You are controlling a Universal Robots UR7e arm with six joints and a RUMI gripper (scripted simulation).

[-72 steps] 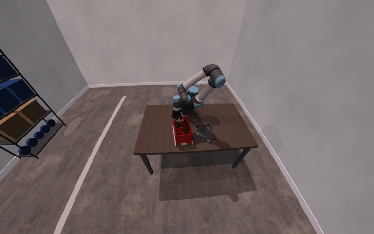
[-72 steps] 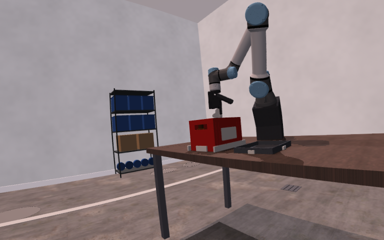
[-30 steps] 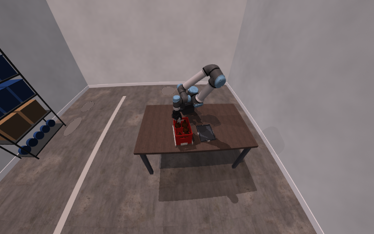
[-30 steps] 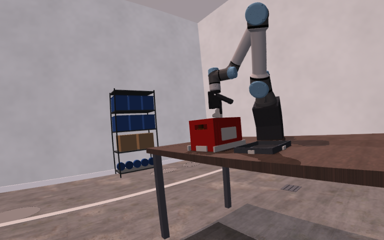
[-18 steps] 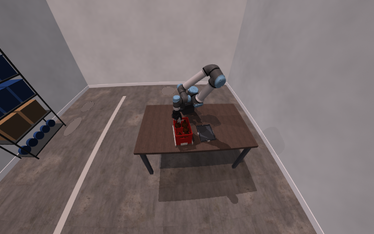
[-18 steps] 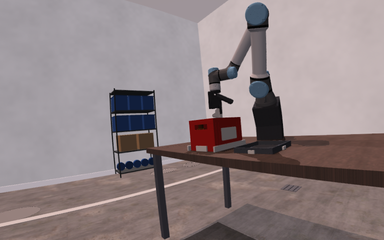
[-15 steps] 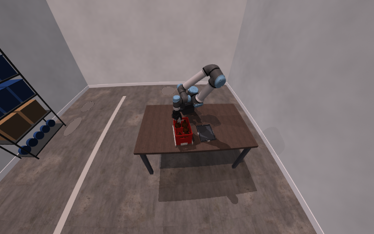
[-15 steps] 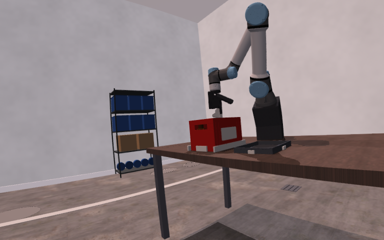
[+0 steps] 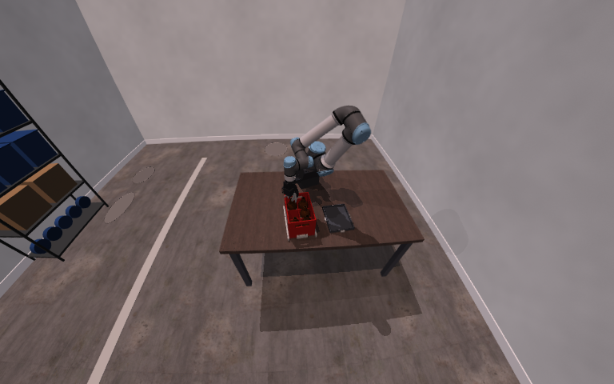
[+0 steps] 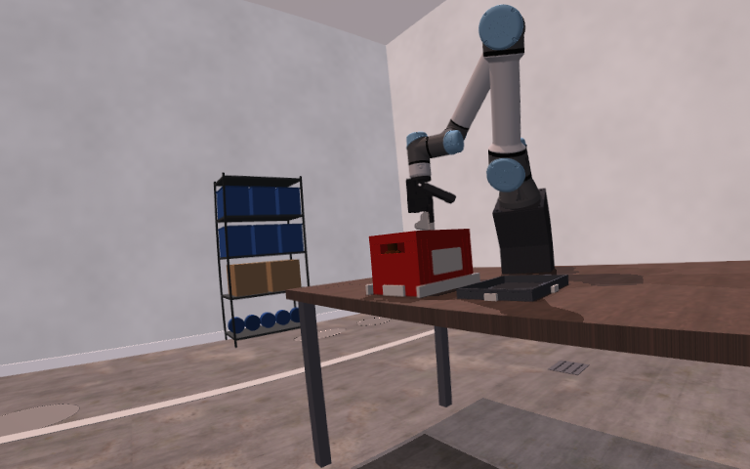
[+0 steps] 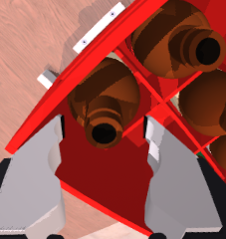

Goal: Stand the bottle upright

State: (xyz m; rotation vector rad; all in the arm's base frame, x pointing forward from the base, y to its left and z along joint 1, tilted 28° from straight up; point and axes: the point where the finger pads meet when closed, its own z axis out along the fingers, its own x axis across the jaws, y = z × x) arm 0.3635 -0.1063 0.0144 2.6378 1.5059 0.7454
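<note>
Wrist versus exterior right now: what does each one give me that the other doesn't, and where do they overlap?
Wrist only: the brown bottle in a corner cell of the crate, its open mouth between the two grey fingers with a gap on either side, nothing gripped; neighbouring bottles and the red dividers.

Exterior only: the gripper just above the crate's rim, the dark tray beside the crate with nothing standing on it, the arm and the table. No bottles show.

Both: the red crate, its grey foot blocks and the wooden top.
</note>
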